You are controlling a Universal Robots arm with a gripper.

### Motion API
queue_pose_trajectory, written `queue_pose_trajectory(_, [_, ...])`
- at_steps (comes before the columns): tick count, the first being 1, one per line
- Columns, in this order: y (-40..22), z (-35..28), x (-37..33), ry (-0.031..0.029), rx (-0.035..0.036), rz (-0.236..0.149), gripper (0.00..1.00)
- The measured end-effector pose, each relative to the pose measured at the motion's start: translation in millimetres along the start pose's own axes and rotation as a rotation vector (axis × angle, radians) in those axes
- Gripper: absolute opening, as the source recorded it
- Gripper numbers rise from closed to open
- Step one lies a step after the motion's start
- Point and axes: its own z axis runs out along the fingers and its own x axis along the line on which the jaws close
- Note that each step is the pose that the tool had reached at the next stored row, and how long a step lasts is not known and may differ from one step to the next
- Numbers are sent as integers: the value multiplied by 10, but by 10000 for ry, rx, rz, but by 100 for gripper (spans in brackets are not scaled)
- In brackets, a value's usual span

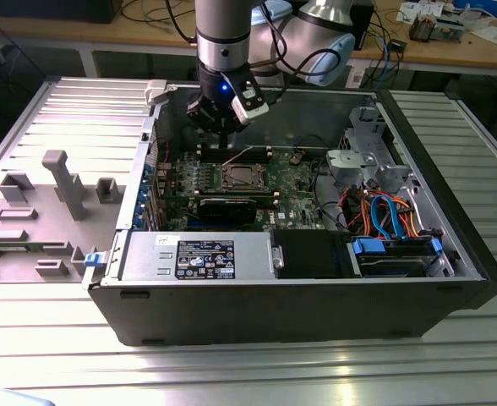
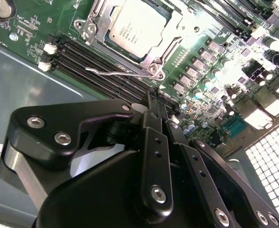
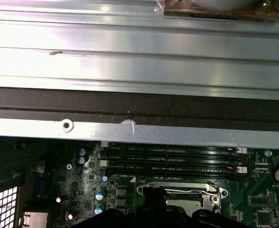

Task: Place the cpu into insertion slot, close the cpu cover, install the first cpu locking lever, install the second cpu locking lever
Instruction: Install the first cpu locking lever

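Observation:
The cpu (image 2: 132,28) lies flat in the insertion slot (image 1: 240,176) on the green board, its silver top facing up. The cpu cover (image 2: 151,59) rests down over it as a metal frame around the chip. A thin silver wire lever (image 2: 106,72) runs along the socket edge on the memory-slot side, its hooked end sticking out. My gripper (image 2: 153,97) is shut with nothing in it and hovers just above the board beside that edge. In the exterior view the gripper (image 1: 223,139) hangs over the far side of the socket.
Long black memory slots (image 3: 172,159) run between the socket and the case's far wall (image 3: 130,128). A black card (image 1: 227,207) lies in front of the socket. The power supply (image 1: 198,254), drive cage (image 1: 367,161) and coloured cables (image 1: 384,211) crowd the case. Grey fixtures (image 1: 62,182) stand outside.

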Motion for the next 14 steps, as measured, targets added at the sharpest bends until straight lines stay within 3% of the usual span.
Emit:
queue_pose_trajectory(5, [-2,11,-16,-6,1,67,11])
queue_pose_trajectory(11, [-3,17,-24,-12,-74,96,11])
queue_pose_trajectory(14, [-3,17,-24,-12,-77,96,11])
